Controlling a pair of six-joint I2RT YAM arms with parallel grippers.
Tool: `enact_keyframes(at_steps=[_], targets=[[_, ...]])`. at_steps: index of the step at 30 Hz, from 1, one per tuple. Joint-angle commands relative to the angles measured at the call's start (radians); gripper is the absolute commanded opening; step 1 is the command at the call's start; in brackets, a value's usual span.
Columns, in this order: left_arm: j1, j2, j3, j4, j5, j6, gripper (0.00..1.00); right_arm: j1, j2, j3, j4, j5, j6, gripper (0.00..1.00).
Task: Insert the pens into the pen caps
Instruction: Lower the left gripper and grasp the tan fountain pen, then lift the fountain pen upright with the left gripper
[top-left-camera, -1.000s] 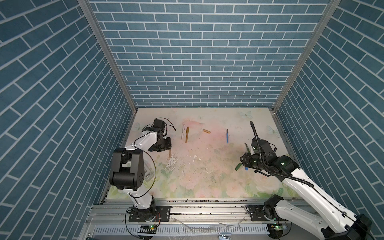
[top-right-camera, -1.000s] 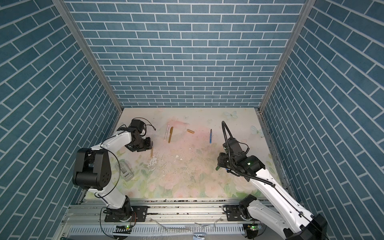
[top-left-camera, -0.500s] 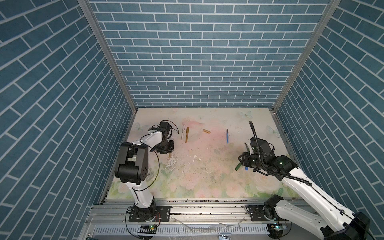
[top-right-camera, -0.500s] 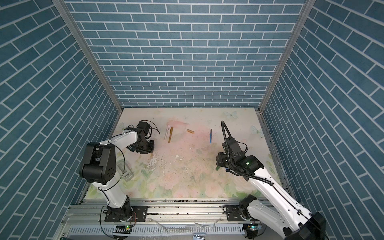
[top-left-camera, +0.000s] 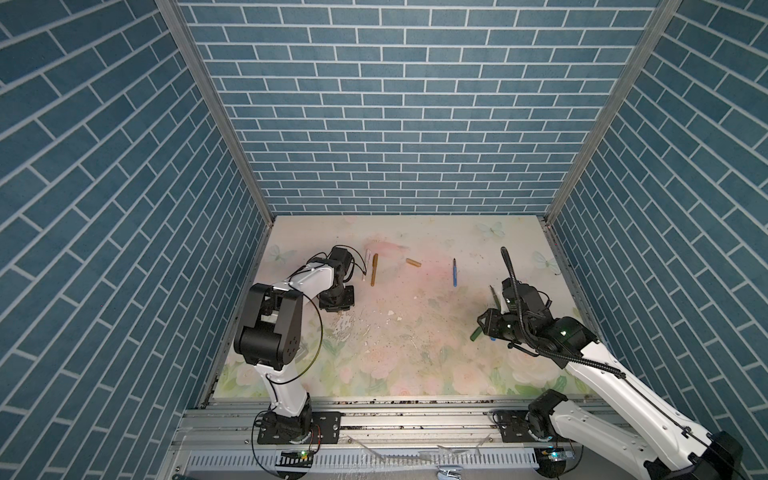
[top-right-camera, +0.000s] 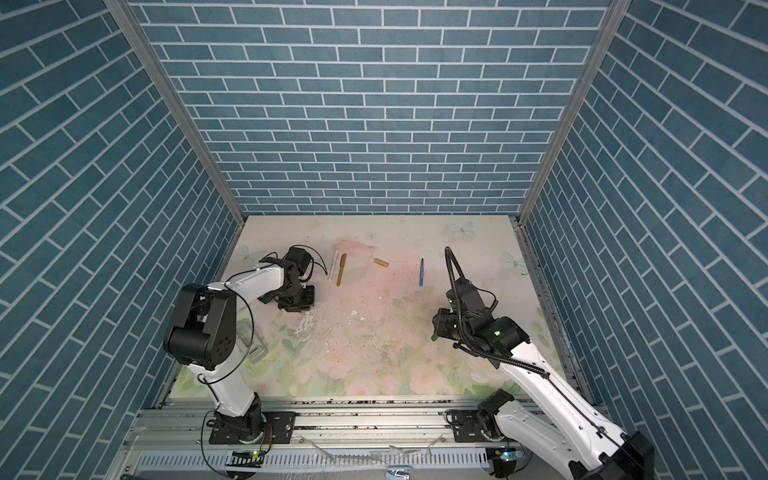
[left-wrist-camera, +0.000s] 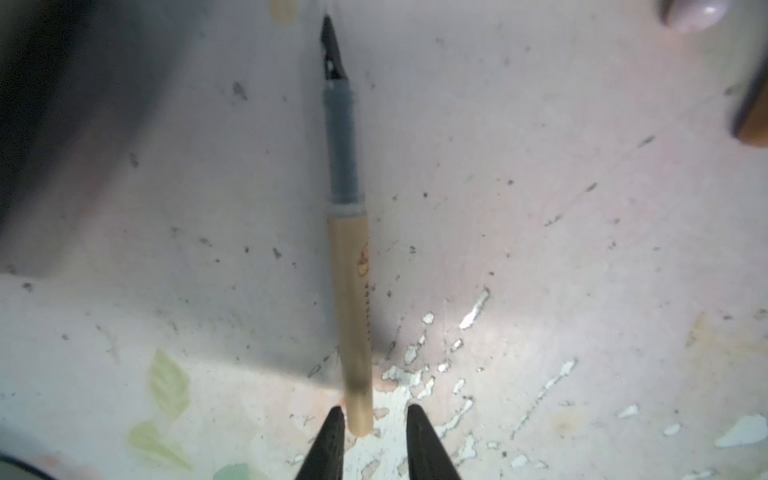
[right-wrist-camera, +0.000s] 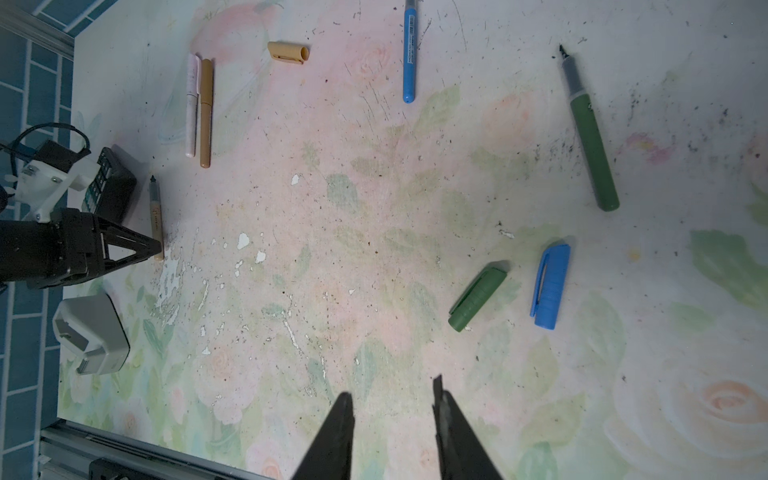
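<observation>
Left fingers parted, not clamped. Butt end of thin gold-brown pen with grey neck and black tip lies flat on floral-print desk between the two tips, hard by one with a clear gap to the other. Rest of pen runs straight ahead. Right fingers parted, nothing between. Ahead of them, apart: stubby dark green plastic cap just beside stubby blue plastic cap; long dark green pen farther ahead.

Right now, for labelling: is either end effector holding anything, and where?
Nothing. Left end effector straddles the gold-brown pen's rear end, unclamped; right end effector empty.
</observation>
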Motion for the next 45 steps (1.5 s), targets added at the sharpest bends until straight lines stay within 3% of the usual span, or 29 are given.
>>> enact_keyframes(at_steps=[1,9,18,34,39,45], targets=[[0.001,0.018,-0.010,-0.024,-0.037,-0.018,0.27,-0.003,-0.026,-0.015,-0.004,-0.004,0.026,0.35],[0.001,0.063,-0.016,-0.011,-0.002,-0.031,0.20,-0.002,-0.028,-0.020,0.004,-0.005,0.029,0.35],[0.002,0.083,-0.003,-0.018,-0.058,-0.026,0.06,-0.003,-0.029,-0.009,-0.001,-0.010,0.025,0.35],[-0.052,-0.211,-0.012,-0.001,-0.116,0.048,0.00,-0.003,-0.021,0.004,0.040,-0.043,0.023,0.37],[-0.103,-0.341,0.015,0.016,-0.027,0.077,0.00,-0.002,-0.020,0.015,0.073,-0.065,0.007,0.38],[-0.192,-0.445,0.000,0.213,0.216,0.145,0.00,0.000,0.046,0.062,0.154,-0.123,0.002,0.38]])
